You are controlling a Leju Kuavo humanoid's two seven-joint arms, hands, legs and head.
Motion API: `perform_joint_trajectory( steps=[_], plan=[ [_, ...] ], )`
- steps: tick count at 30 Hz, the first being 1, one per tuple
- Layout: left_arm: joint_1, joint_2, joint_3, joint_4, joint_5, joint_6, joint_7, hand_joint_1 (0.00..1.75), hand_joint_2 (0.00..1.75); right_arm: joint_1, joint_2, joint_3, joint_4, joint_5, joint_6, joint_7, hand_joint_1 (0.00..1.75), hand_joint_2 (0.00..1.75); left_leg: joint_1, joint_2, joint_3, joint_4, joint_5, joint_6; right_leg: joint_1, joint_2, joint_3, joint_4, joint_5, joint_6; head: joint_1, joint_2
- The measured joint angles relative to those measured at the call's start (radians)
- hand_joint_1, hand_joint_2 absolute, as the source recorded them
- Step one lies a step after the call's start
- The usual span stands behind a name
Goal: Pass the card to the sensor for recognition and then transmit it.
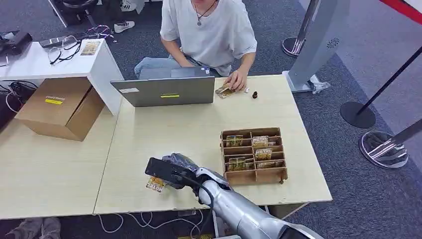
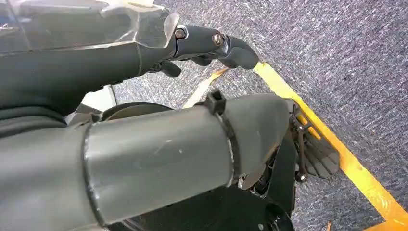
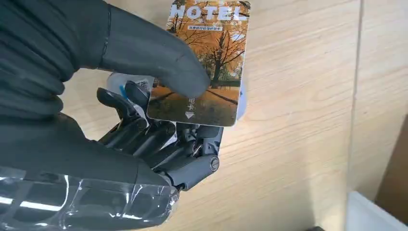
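Light wooden table [image 1: 164,137] bears a grey laptop [image 1: 164,89]; a compartmented card box [image 1: 254,155]; a small dark object [image 1: 255,94]

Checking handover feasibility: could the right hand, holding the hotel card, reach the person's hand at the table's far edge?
Probably not without leaning: the right hand holds the card at the near edge, and the person's hand is at the far edge, beside the laptop.

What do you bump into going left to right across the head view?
Cardboard box → laptop → person's hand → card tray → stanchion base.
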Motion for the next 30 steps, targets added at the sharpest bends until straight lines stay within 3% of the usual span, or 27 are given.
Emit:
perform_joint_trajectory(
  steps=[14, 30],
  plan=[
    [0.000, 0.001, -0.004, 0.000, 0.001, 0.000, -0.019, 0.00, 0.00, -0.007, -0.001, -0.023, 0.074, -0.004, -0.092, 0.089, 1.75, 1.75, 0.000, 0.000, 0.000, 0.000, 0.000, 0.000, 0.000, 0.000, 0.000, 0.000, 0.000, 0.000, 0.000, 0.000],
    [0.000, 0.001, -0.004, 0.000, 0.003, 0.017, -0.005, 0.00, 0.00, -0.017, 0.009, -0.093, 0.090, -0.035, -0.054, 0.150, 1.75, 1.75, 0.000, 0.000, 0.000, 0.000, 0.000, 0.000, 0.000, 0.000, 0.000, 0.000, 0.000, 0.000, 0.000, 0.000]
  ],
)
